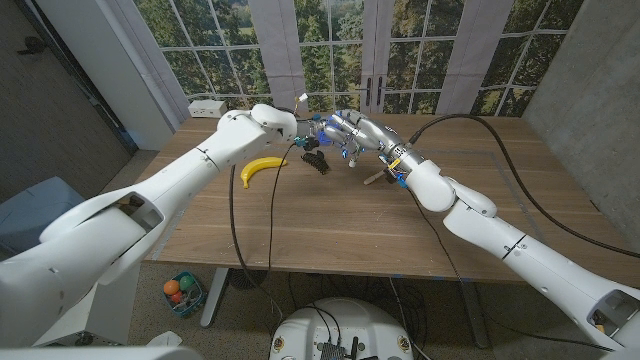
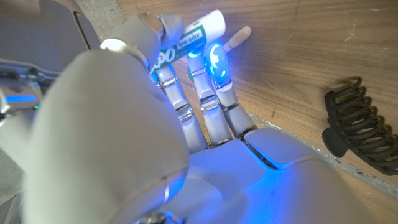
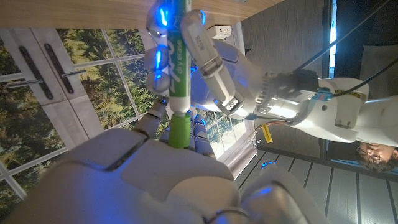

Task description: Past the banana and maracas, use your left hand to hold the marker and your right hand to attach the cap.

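Your left robot hand (image 1: 308, 128) grips the marker (image 3: 176, 59) past the banana (image 1: 262, 168), your right robot hand (image 1: 350, 132) holding the green cap (image 3: 179, 129) on its tip.

Marker (image 2: 198, 32) barrel label: "PO" large, "low odor" small; other lettering too blurred to read.

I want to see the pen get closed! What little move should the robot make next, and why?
Probably the right robot hand should push the green cap straight along the marker until it seats. In the right wrist view the cap already sits lined up at the marker's end, and the left robot hand grips the marker's body, so only a short press seems left.
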